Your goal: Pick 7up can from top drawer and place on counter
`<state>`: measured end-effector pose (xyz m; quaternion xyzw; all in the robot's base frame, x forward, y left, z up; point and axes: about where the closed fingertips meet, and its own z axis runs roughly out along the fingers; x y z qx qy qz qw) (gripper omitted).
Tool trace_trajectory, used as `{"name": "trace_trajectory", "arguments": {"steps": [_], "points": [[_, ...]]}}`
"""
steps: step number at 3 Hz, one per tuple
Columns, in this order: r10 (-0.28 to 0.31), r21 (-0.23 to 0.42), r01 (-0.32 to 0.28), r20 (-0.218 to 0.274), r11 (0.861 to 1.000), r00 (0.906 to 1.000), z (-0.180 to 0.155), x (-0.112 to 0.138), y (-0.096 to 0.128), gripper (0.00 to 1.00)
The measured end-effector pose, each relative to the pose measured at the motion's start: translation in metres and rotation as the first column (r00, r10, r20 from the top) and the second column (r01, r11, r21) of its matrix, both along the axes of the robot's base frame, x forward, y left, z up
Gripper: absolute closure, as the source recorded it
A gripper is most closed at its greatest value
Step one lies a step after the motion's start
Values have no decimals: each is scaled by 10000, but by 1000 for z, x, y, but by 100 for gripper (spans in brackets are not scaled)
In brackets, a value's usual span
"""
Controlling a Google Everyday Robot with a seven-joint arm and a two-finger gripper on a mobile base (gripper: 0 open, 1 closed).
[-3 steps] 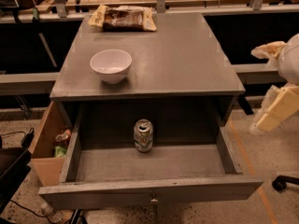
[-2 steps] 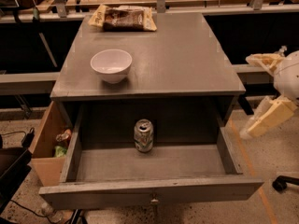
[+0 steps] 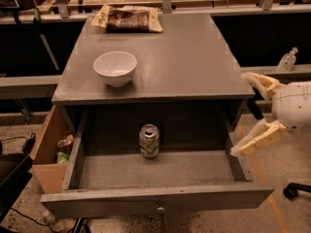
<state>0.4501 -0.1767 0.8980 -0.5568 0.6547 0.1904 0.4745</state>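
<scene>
The 7up can [image 3: 149, 141] stands upright in the middle of the open top drawer [image 3: 155, 200], towards its back. The drawer is pulled out below the grey counter [image 3: 184, 57]. My gripper [image 3: 247, 114] is at the right, beside the counter's front right corner and above the drawer's right wall. Its two tan fingers [image 3: 257, 137] are spread wide apart and hold nothing. It is well to the right of the can.
A white bowl [image 3: 115, 68] stands on the counter's front left. A snack bag [image 3: 127, 19] lies at the counter's back edge. A tan cardboard box [image 3: 46, 152] with items sits on the floor left of the drawer. A bottle [image 3: 287, 59] stands at the right.
My gripper has moved left, closer to the counter's right corner and the drawer's right wall. The can, bowl and drawer have not moved.
</scene>
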Motion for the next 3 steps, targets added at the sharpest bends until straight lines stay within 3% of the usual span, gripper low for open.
{"name": "trace_trajectory", "arguments": {"steps": [2, 3], "points": [[28, 273, -23, -183, 9996, 9998, -18, 8, 11, 0], [-66, 535, 95, -547, 9985, 9985, -61, 24, 39, 0]]}}
